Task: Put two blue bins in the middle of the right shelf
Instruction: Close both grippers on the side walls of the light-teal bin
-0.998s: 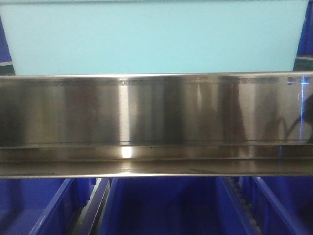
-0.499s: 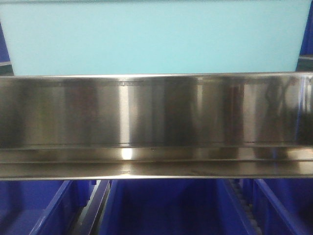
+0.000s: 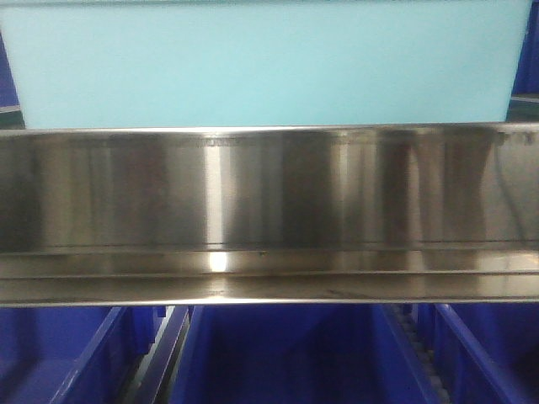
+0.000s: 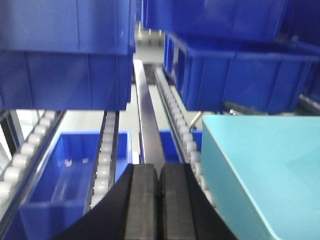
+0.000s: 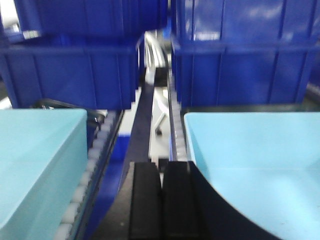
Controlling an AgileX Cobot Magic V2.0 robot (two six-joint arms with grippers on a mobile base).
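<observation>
A pale aqua-blue bin fills the top of the front view, standing just behind the shiny front rail of the right shelf middle. The right wrist view shows two aqua bins, one at the left and one at the right, with a roller track and a gap between them. My right gripper is shut and empty over that gap. In the left wrist view an aqua bin lies to the right of my left gripper, which is shut on nothing above a steel divider.
Royal-blue bins sit farther back on the same level in both wrist views, beyond the grippers. More royal-blue bins stand on the level below the rail. White roller tracks run away from me beside the divider.
The aqua bin and the rail have not moved. Only the dark reflections at the rail's right end have faded.
</observation>
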